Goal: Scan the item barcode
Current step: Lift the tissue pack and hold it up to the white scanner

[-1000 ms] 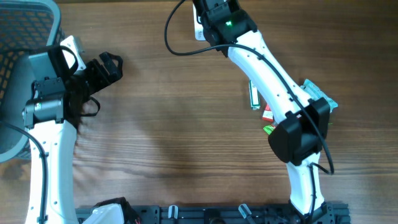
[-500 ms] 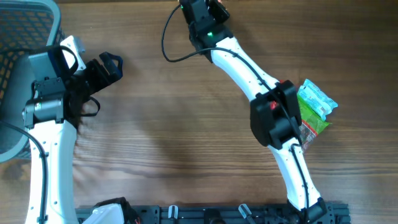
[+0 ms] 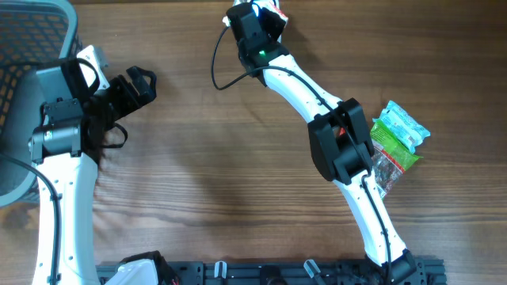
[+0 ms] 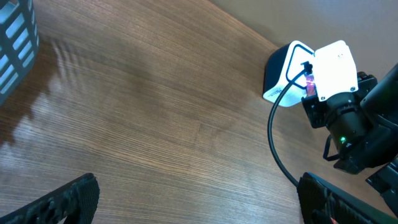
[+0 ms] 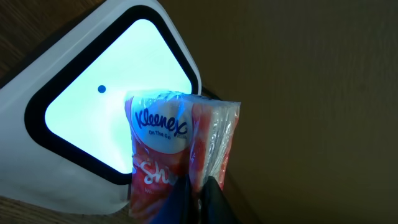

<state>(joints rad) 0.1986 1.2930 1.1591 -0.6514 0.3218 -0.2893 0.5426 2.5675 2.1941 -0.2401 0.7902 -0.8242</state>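
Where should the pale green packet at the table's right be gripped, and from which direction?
Probably across the narrow width of the pale green packet, from straight above: it lies flat and diagonal, partly atop another packet, so turn the jaws to match.

Bottom edge is cutting off the tissue pack (image 5: 166, 155) and the right gripper (image 5: 200, 191) pinching it. Pack is covering part of the scanner (image 5: 81, 93) window. Overhead, the right arm (image 3: 341, 146) is hiding part of the snack packets (image 3: 402, 131); frame edge is clipping the basket (image 3: 24, 36). Only tips of the left fingers (image 4: 71, 199) are showing.
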